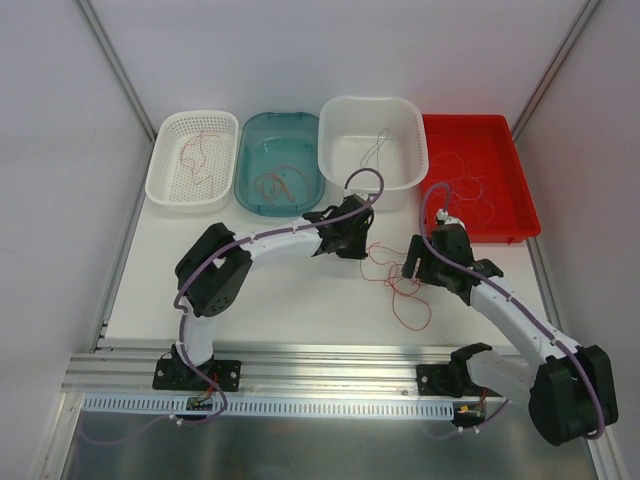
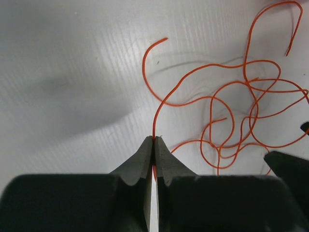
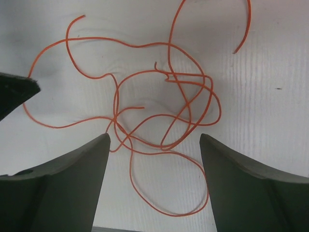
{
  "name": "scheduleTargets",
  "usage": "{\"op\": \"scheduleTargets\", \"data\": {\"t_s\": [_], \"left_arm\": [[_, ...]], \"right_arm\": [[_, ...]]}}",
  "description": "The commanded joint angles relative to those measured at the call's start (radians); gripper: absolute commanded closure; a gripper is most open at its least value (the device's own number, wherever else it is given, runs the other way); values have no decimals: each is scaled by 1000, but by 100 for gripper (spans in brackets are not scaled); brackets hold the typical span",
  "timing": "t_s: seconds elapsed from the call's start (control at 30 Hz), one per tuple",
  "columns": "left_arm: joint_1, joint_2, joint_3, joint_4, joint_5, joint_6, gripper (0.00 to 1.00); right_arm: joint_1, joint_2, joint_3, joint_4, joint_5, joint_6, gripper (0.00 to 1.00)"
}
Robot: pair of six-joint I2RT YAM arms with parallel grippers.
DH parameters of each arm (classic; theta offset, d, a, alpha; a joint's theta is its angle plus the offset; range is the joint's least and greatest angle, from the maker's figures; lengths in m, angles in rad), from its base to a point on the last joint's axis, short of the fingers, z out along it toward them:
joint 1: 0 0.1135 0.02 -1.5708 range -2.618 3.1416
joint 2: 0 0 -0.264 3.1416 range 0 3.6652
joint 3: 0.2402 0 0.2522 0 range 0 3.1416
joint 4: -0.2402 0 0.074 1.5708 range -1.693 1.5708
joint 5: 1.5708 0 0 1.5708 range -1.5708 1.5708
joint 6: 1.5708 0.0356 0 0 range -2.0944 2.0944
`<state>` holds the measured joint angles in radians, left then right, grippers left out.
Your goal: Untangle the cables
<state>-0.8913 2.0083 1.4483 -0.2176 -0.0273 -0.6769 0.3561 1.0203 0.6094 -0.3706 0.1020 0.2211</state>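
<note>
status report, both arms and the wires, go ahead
Left end effector shut on one orange wire. Right end effector open over the tangle. Nothing seen blocking either.

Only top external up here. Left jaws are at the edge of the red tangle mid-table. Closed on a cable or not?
Observer: Yes. In the left wrist view the left jaws are shut, pinching a single red cable right at their tips.
Operator: And the right jaws, holding anything?
Observer: No. In the right wrist view the right jaws stand wide open. The tangle shows in the gap between them and nothing is gripped.
</note>
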Motion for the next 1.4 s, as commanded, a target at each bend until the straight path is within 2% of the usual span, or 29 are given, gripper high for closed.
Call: {"op": "scheduleTargets", "data": {"t_s": [0.0, 0.17, 0.27, 0.3, 0.4, 0.57, 0.7, 0.87, 1.07, 1.17, 1.3, 1.37], "left_arm": [[-12, -153, -68, 6, -62, 59, 100], [-12, -342, -182, 4, -88, 117, 100], [-12, -459, -227, -5, -88, 152, 100], [-11, -489, -235, -12, -91, 161, 100], [3, -603, -259, -58, -128, 198, 100], [121, -772, -253, -153, -103, 227, 100], [239, -896, -221, -216, -97, 264, 100], [391, -973, -139, -327, -148, 336, 100], [471, -1020, -33, -425, -266, 418, 100], [473, -1030, -6, -431, -185, 419, 100], [471, -990, 4, -430, -8, 402, 100], [471, -941, 38, -430, 143, 384, 100]], "right_arm": [[4, 52, -8, 85, -5, 27, 21], [6, 142, -17, 134, 16, 38, 25], [6, 214, -19, 154, 34, 47, 35], [4, 250, -19, 156, 41, 52, 42], [4, 282, -16, 157, 48, 70, 50], [0, 284, -22, 141, 70, 70, 61], [-17, 270, -20, 111, 79, 73, 62], [-28, 236, -30, 81, 90, 72, 64], [-46, 221, -42, 70, 84, 72, 67], [-43, 190, -40, 81, 29, 55, 68], [-25, 129, -4, 98, -27, 20, 64], [-16, 112, 9, 104, -59, 9, 59]]}}
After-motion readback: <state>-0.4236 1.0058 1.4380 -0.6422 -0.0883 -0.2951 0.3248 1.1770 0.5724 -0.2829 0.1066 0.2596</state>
